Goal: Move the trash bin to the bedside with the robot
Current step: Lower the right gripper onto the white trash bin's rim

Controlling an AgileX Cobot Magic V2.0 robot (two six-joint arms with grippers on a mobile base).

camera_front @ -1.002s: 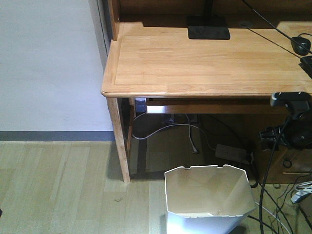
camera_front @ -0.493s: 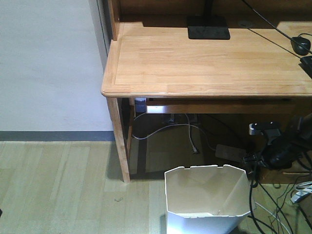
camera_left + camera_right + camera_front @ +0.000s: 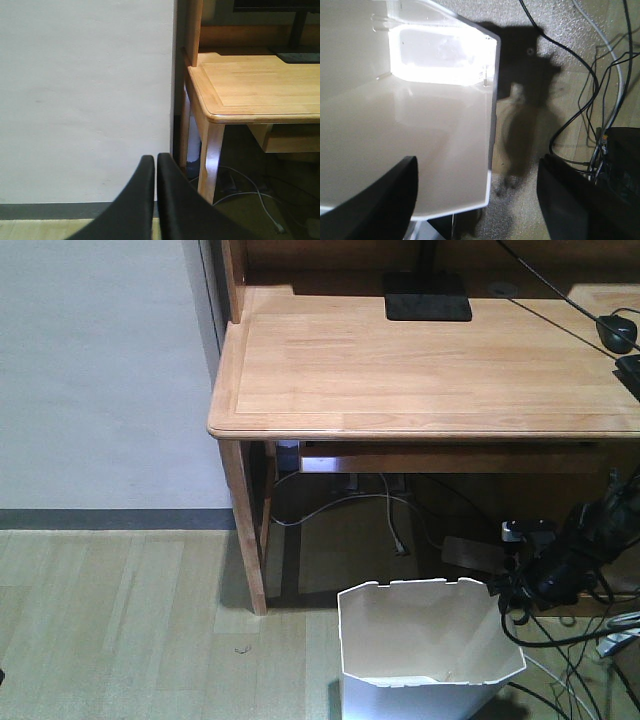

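Note:
The white trash bin [image 3: 425, 645] stands on the floor in front of the desk, cream inside, its notched rim facing up. My right gripper [image 3: 508, 592] hangs low at the bin's upper right rim. In the right wrist view this gripper [image 3: 477, 161] is open: one finger [image 3: 380, 200] is over the bin's inside [image 3: 410, 115], the other finger [image 3: 575, 200] is outside over the floor, with the bin's wall edge between them and untouched. My left gripper [image 3: 156, 159] is shut on nothing and faces the white wall. The bedside is out of view.
A light wooden desk [image 3: 420, 370] carries a black monitor base [image 3: 428, 298] and a mouse [image 3: 617, 332]. Its leg [image 3: 245, 530] stands left of the bin. Cables and a power strip [image 3: 475, 552] lie under the desk, with more cables [image 3: 590, 100] on the floor to the bin's right.
My right arm has come down and to the left, from just under the desk top to the bin's right rim. The bin and the left gripper have not moved.

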